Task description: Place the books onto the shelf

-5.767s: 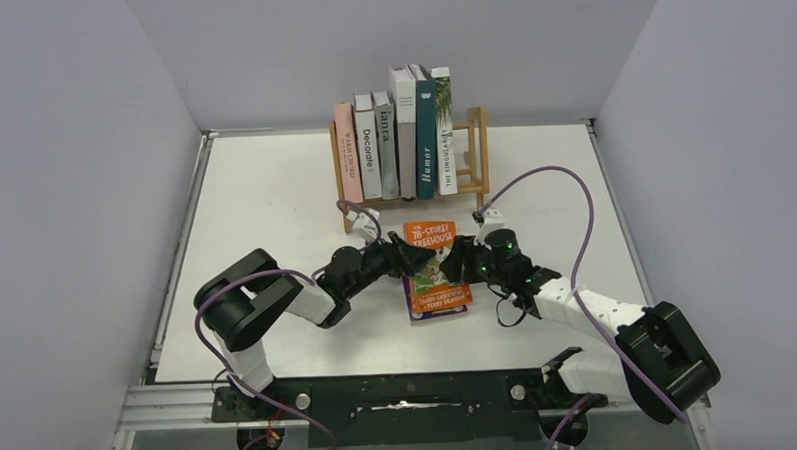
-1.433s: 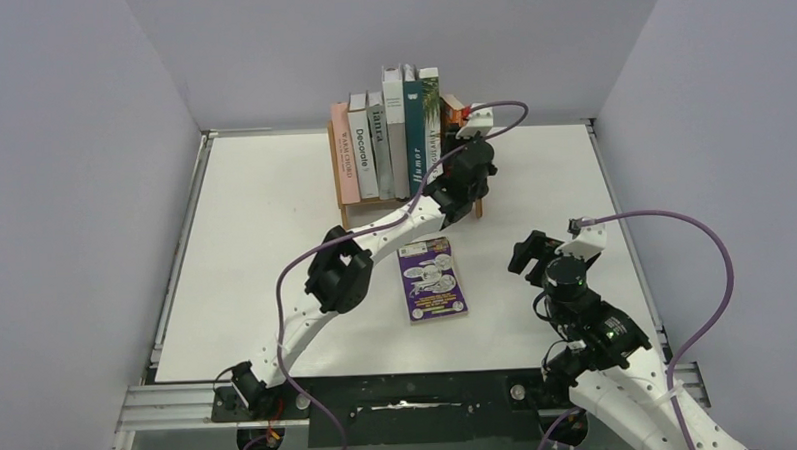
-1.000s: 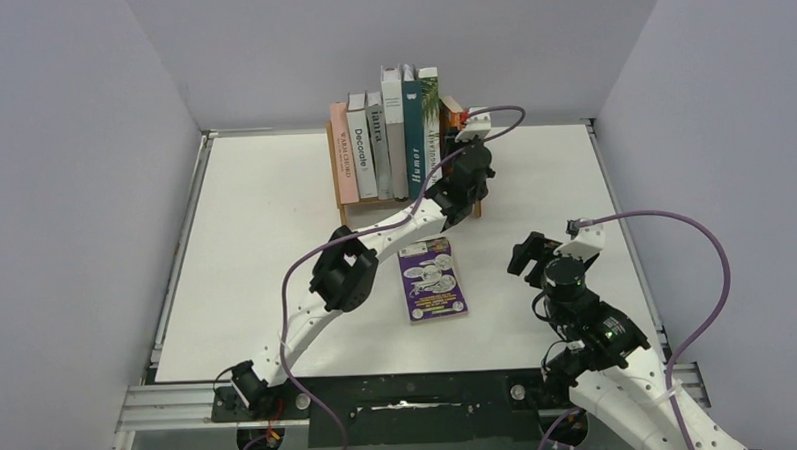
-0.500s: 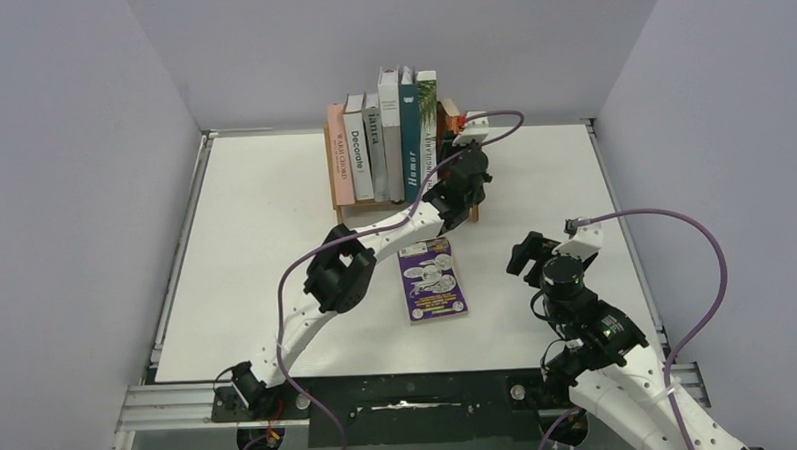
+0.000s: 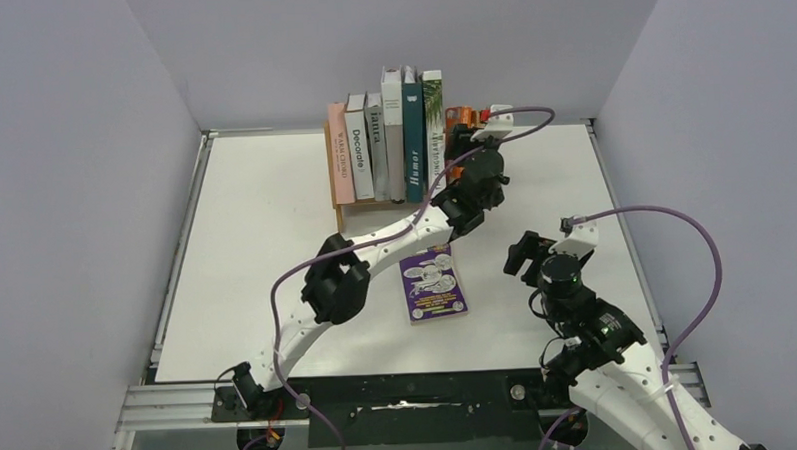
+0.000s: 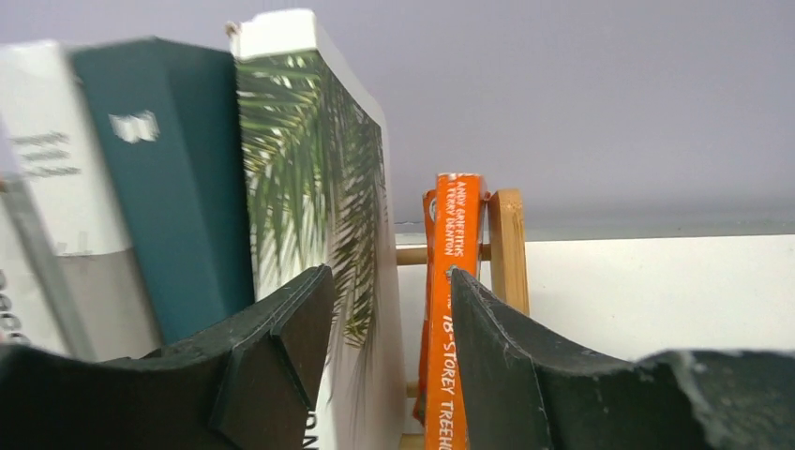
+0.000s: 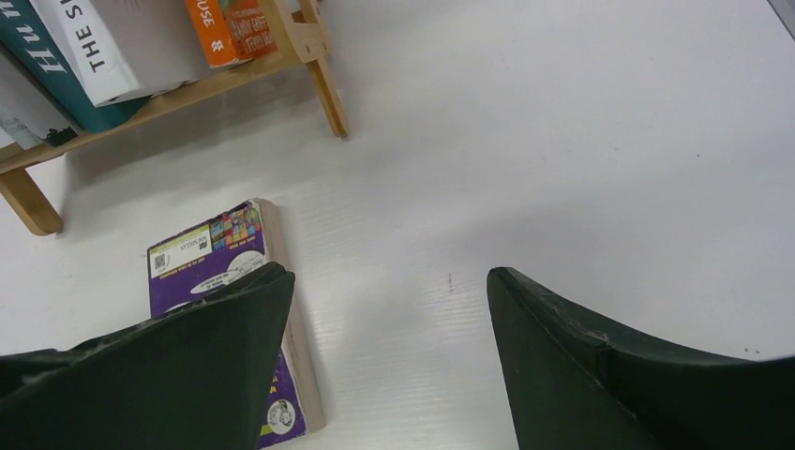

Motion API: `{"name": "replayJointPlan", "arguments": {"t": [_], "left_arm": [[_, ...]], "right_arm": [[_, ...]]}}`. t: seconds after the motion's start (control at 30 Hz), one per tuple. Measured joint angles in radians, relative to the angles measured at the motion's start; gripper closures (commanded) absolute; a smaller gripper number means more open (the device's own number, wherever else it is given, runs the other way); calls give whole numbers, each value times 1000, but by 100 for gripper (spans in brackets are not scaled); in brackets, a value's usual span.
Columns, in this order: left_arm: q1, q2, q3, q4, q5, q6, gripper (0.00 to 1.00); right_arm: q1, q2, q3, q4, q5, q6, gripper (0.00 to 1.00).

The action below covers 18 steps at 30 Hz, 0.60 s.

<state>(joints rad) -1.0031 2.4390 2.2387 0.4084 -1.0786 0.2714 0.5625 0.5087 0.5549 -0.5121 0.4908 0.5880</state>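
Since half a second ago, my left tool (image 6: 391,291) has spread its jaws and backed off the shelf (image 6: 506,244), leaving the orange book (image 6: 457,281) upright at the row's right end. One purple book (image 5: 434,284) lies flat on the tabletop (image 5: 275,239), long axis toward the shelf, near my right tool (image 7: 389,277) on its left. That tool hangs open and is nearer.
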Motion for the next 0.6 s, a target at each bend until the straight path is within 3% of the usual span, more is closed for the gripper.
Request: {"name": "replayJointPlan", "arguments": {"t": [0.1, 0.27, 0.6], "left_arm": [[-23, -42, -21, 2, -30, 38, 52], [-70, -286, -311, 5, -74, 17, 52], [-128, -972, -969, -161, -40, -436, 52]], "right_arm": [[0, 7, 0, 9, -14, -6, 23], [0, 46, 0, 40, -65, -24, 23], [0, 170, -17, 159, -225, -62, 24]]}}
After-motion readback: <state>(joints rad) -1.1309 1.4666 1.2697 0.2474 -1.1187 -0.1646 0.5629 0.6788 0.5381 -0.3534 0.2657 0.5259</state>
